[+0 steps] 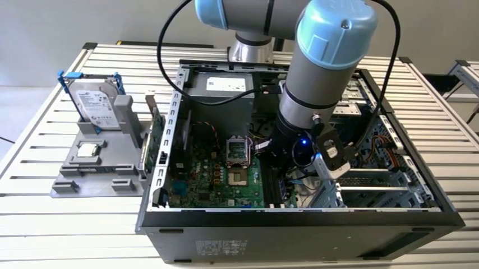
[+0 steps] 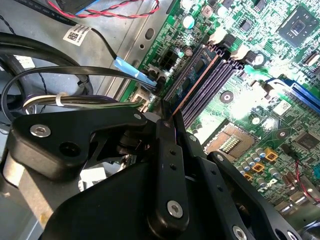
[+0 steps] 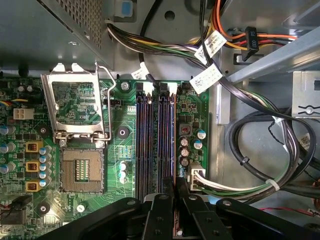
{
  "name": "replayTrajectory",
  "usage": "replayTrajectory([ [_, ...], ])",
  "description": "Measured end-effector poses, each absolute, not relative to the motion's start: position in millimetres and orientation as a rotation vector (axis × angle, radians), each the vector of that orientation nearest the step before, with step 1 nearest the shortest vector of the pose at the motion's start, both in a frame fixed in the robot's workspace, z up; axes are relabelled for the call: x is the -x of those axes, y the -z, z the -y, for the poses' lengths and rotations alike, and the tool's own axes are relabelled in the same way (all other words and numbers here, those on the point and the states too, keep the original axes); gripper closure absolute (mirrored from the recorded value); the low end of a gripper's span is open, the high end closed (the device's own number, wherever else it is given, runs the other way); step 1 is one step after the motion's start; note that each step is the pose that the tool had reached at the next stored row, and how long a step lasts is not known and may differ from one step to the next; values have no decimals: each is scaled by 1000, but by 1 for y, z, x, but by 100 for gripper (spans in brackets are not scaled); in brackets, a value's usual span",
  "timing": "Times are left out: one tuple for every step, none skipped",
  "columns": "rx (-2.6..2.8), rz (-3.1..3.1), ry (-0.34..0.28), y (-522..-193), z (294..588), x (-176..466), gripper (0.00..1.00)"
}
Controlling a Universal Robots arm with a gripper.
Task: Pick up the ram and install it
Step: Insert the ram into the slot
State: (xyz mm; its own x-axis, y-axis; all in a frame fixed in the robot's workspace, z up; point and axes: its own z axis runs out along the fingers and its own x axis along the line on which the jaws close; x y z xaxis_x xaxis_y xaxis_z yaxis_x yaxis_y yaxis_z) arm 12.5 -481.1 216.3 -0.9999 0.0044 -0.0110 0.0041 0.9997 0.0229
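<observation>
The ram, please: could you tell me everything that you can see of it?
The ram appears edge-on in the second wrist view: a long, thin stick with a coppery upper edge and a dark face. It stands on edge, in line with the purple memory slots and right beside them. Its middle part sits clamped between the black fingers of the gripper. Whether it is seated cannot be told.

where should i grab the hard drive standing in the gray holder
Pinch the hard drive across its thin upper edge, coming from above: it stands nearly upright, flat faces exposed, with its lower end seated in the gray holder.
</observation>
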Motion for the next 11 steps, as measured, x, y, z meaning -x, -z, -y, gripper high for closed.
replayTrajectory([
  [-6,-3130,-36,-216,481,-13,100],
  [-6,-3130,-36,-216,481,-13,100],
  [-7,-3130,-36,-216,481,-13,100],
  [-7,-3130,-36,-216,481,-13,100],
  [-7,-3130,-36,-216,481,-12,100],
  [-8,-3130,-36,-216,481,-12,100],
  [-12,-3130,-36,-216,481,-12,100],
  [-16,-3130,-36,-216,481,-12,100],
  [-20,-3130,-36,-216,481,-12,100],
  [-24,-3130,-36,-216,481,-12,100],
  [-28,-3130,-36,-216,481,-11,100],
])
